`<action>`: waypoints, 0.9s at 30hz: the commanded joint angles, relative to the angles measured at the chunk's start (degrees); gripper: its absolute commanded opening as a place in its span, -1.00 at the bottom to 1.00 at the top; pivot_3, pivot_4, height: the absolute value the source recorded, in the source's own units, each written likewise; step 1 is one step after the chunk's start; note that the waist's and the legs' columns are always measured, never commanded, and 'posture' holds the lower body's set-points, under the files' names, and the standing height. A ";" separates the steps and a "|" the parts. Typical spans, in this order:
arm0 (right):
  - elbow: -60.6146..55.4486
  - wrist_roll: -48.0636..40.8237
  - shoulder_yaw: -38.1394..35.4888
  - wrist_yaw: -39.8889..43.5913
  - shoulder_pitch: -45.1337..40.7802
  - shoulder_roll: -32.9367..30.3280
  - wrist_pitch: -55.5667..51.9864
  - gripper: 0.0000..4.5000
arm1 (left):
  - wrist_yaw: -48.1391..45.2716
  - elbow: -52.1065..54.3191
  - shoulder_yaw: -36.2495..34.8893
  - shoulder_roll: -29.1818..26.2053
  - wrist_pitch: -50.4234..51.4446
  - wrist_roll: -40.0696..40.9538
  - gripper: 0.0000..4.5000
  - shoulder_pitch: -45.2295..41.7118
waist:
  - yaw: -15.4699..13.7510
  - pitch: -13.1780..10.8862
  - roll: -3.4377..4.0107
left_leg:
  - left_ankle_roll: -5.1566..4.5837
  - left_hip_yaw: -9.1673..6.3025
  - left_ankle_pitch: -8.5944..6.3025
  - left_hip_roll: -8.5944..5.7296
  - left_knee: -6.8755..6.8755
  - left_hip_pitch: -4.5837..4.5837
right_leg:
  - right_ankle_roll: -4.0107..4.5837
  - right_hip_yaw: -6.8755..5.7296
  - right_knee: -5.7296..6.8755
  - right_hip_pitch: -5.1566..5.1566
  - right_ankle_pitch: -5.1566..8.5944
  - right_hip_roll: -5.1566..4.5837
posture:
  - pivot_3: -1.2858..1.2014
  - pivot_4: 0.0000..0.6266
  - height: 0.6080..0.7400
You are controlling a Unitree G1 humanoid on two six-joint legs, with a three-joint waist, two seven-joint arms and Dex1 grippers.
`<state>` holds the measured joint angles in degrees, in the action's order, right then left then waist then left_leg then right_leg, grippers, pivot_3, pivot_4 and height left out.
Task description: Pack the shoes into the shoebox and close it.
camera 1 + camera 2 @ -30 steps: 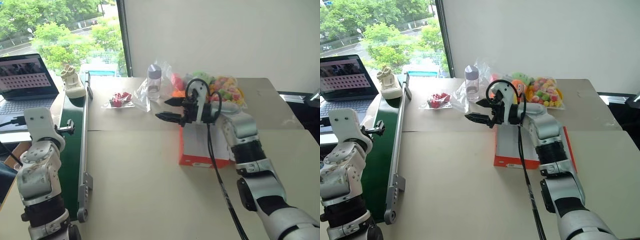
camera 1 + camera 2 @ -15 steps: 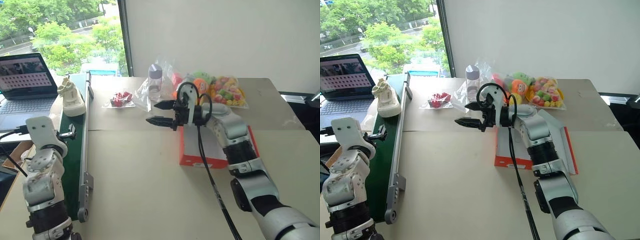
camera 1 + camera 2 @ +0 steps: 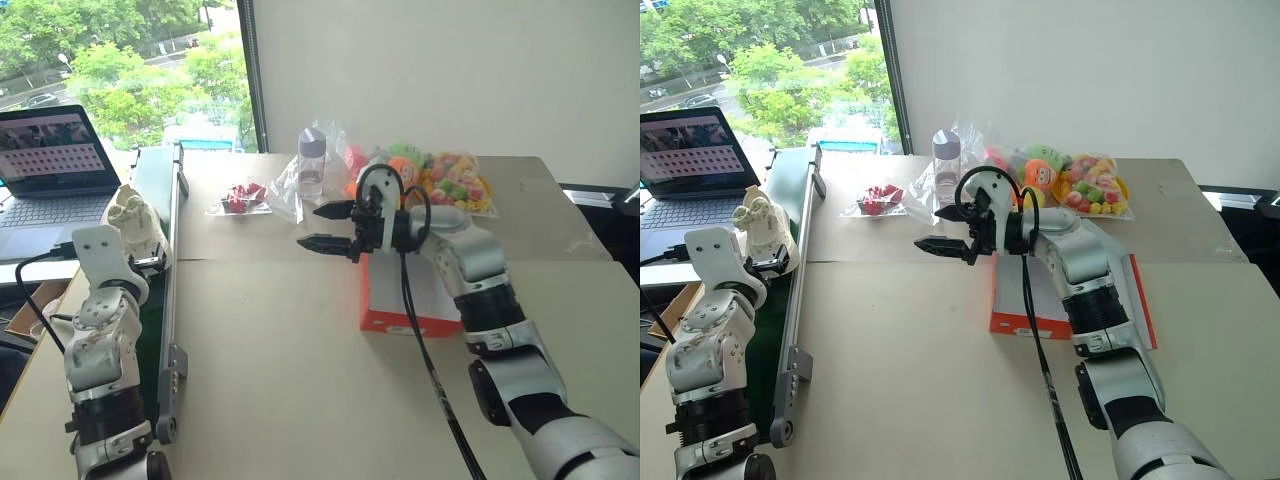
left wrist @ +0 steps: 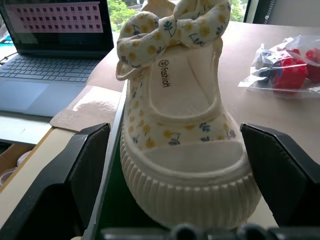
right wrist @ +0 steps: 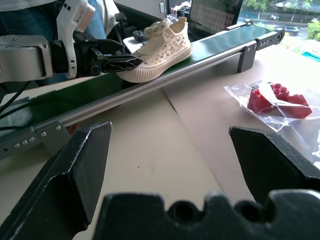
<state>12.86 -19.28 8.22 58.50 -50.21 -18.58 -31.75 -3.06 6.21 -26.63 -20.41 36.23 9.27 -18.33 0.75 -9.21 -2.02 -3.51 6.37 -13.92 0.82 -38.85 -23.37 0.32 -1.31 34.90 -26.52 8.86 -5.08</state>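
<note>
Packing has barely begun, by the look of it: no shoe is in the shoebox point(image 3: 410, 296), no shoe is gripped, and closing the lid is still to come. Nearest, the left gripper point(image 4: 175, 170) has its two black fingers point(image 4: 82, 165) spread wide on either side of a shoe point(image 4: 177, 125), toe end towards the wrist — the fingers flank it with a gap on each side and have not clamped on it. That shoe stands upright on the dark green conveyor belt point(image 3: 148, 190) along the robot's left edge of the tan table point(image 3: 290, 380); I see only this one shoe, so a second is still to be found. It is a small cream fabric shoe printed with tiny yellow and blue flowers, with a matching bow at the front, a strap across the opening and a pale ribbed rubber sole — soft enough, I judge, to give under a firm pinch. Further in, the right gripper point(image 3: 322, 227) hangs over the table beside the box, pointing towards the belt, its fingers apart and empty. The orange-red shoebox lies partly under that arm with white showing on top; whether its lid is fully open I cannot tell. Beyond stand a clear bottle point(image 3: 310, 160), a bag of red bricks point(image 3: 238, 198) and bagged plush toys point(image 3: 440, 178), with a laptop point(image 3: 55, 155) past the belt.
</note>
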 commanded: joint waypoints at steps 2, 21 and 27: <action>-2.58 -0.78 -0.82 -0.21 -0.42 -0.50 -0.19 1.00 | 0.76 -0.47 -0.80 -0.19 -0.61 1.28 0.99 -1.35 | 0.05 0.00 0.00 | 0.00 0.00 0.00 0.00 0.00 0.00 | 0.00 -0.01 0.00 0.00 0.00 -0.01 | 0.03 -0.52 1.00; -4.15 0.00 0.15 -0.90 0.66 -1.88 -1.08 1.00 | 3.37 -1.68 -2.11 1.64 0.13 5.54 -0.99 -0.61 | 0.18 0.00 0.00 | 0.26 -0.05 0.18 0.13 -0.01 0.17 | 0.16 -0.72 0.08 0.16 -0.13 -0.12 | 0.03 -0.52 1.00; -4.16 0.19 0.49 -1.22 0.58 -2.07 -1.16 1.00 | 4.45 -1.45 -2.02 1.75 -0.45 5.56 -0.99 -0.42 | 0.14 0.00 0.00 | 0.37 -0.14 0.26 0.18 0.00 0.15 | 0.22 -0.91 0.09 0.16 -0.11 -0.06 | 0.03 -0.52 1.00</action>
<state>11.16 -19.04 8.85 57.32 -48.80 -20.12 -32.80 -0.12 4.81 -27.96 -18.32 36.86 15.56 -18.97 0.89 -9.21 -2.02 -3.14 6.23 -13.66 1.00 -38.85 -23.22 0.52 -2.23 34.99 -26.36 8.76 -5.14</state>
